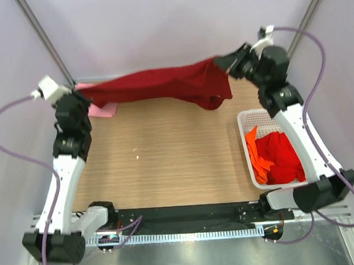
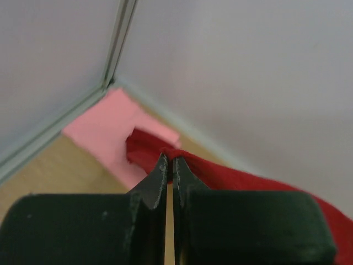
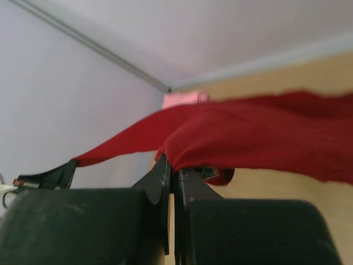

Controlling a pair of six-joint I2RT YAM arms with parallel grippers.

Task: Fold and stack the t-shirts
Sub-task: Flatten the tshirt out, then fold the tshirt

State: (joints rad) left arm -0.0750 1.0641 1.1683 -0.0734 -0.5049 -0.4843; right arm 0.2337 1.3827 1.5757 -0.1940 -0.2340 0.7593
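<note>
Here, above the far half of the worktop (image 1: 167, 163), the maroon t-shirt (image 1: 162, 86) hangs stretched between both arms, sagging mid-span. It looks like light, limp cloth, best pinched at hems or corners. The white basket (image 1: 243, 120) at right holds the bright red shirt (image 1: 282, 156) and the orange shirt (image 1: 255, 152). The pink shirt (image 1: 101, 110) lies in the far-left corner. The left claw (image 2: 169, 163) and the right claw (image 3: 172, 165) each clamp a maroon edge.
</note>
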